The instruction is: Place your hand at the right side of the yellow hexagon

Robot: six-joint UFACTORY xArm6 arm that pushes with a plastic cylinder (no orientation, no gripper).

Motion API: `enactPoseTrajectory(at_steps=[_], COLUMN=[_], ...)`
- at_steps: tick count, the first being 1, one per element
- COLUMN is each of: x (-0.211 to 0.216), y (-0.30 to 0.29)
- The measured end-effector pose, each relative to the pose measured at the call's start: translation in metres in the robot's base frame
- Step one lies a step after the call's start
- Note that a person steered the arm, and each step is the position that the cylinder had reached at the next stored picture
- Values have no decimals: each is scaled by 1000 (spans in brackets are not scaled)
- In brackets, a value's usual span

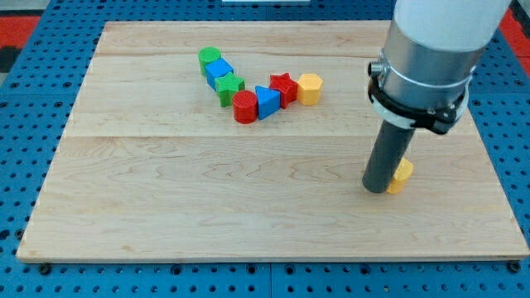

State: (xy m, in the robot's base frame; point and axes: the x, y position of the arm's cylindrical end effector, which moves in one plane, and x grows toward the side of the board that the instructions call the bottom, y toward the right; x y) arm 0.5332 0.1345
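The wooden board (248, 199) lies on a blue pegboard bench (33, 165), and the arm (431, 50) comes down from the view's top right corner as a fat white and grey column ending in a dark rod (389, 157). There are no fingers on this arm to open or close, only the rod, and it has hold of nothing. My tip (377, 189) sits on the board toward the right edge, a little below the middle, and a small yellow block (402, 175) peeks out just beside it on the view's right, touching or nearly touching the rod; most of that block is hidden, so I cannot tell its shape. The yellow hexagon (309, 88) stands well apart from the tip, up toward the top edge and nearer the centre of the board. It closes the right end of a curved chain of blocks: a red star (283, 86) pressed against its left, then a blue triangle (267, 102), a red cylinder (245, 108), a green star (230, 87), a blue block (219, 71) whose shape I cannot make out, and a green cylinder (209, 58) at the upper left end. The board to the hexagon's right shows only bare wood as far as the arm.
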Motion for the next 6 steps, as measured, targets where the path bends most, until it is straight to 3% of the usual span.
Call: enactPoseTrajectory(at_steps=[2,6], x=[-14,-133], y=[-4,3])
